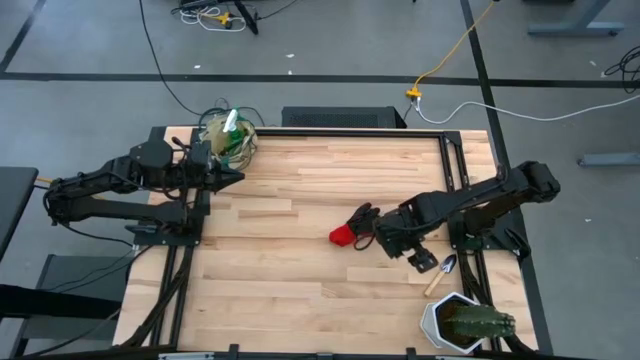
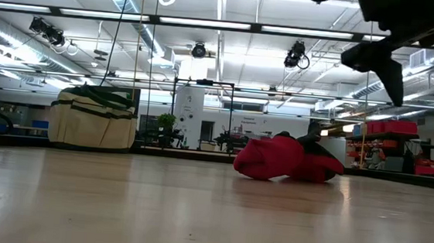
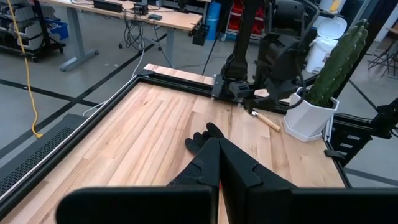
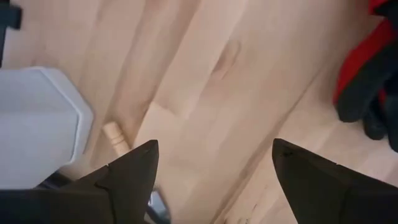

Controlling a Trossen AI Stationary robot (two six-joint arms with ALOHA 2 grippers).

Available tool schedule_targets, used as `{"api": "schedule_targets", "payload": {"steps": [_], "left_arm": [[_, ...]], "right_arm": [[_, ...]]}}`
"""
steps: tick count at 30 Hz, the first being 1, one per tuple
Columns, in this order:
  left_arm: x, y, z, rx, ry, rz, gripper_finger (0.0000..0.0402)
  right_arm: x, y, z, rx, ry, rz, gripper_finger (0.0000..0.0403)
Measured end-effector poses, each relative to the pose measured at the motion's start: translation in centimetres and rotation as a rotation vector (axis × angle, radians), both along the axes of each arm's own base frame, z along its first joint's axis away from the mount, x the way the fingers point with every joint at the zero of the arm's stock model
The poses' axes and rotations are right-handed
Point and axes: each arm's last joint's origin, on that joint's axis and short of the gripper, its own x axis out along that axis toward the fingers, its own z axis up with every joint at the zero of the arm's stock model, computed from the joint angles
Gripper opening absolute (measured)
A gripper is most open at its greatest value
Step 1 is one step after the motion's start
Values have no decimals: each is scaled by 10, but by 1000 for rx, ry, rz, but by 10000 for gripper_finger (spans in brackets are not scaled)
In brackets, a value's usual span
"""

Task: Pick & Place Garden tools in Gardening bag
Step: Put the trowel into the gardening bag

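Right gripper: right gripper (image 1: 392, 243) hung over the right half of the table (image 1: 300, 260), just beside the glove; fingers (image 4: 134, 168) spread wide with bare wood between them, nothing held.
Left gripper: left gripper (image 1: 236, 177) sat at the table's far left corner, next to the bag; its fingers (image 3: 219, 163) were pressed together, no gap, nothing between them (arm raised and folded back across the left edge).
Glove: red-and-black glove (image 1: 352, 228) lay flat near the table's middle-right, black fingers toward the far side, red cuff toward the near side; in the low view it was a red heap (image 2: 285, 158) on the wood.
Gardening bag: beige bag with green trim (image 1: 228, 136) stood upright at the far left corner; green spray bottle (image 1: 232, 123) with white top stuck out of it, with other items inside that could not be made out.
Trowel: one wooden-handled trowel (image 1: 440, 275) lay on the table near the right edge, between the right gripper and the pot, metal end toward the arm; handle tip (image 4: 115, 135) showed in the right wrist view beside the pot.
Pot: white pot (image 1: 443, 322) with green cactus (image 1: 478, 322) stood at the near right corner, apart from the glove.
Shears, second trowel: couldn't tell where.
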Motion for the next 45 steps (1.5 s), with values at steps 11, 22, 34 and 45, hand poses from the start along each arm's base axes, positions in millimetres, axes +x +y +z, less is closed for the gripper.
{"api": "schedule_targets", "payload": {"steps": [11,22,34,45], "left_arm": [[0,0,0,-6,-2,-10,11],[0,0,0,-3,-1,-11,13],[0,0,0,-2,-1,-12,13],[0,0,0,-2,-1,-12,11]], "right_arm": [[-8,22,0,0,1,98,239],[-14,38,0,33,19,131,134],[-13,38,0,34,19,84,104],[-30,32,-31,26,170,60,39]]}}
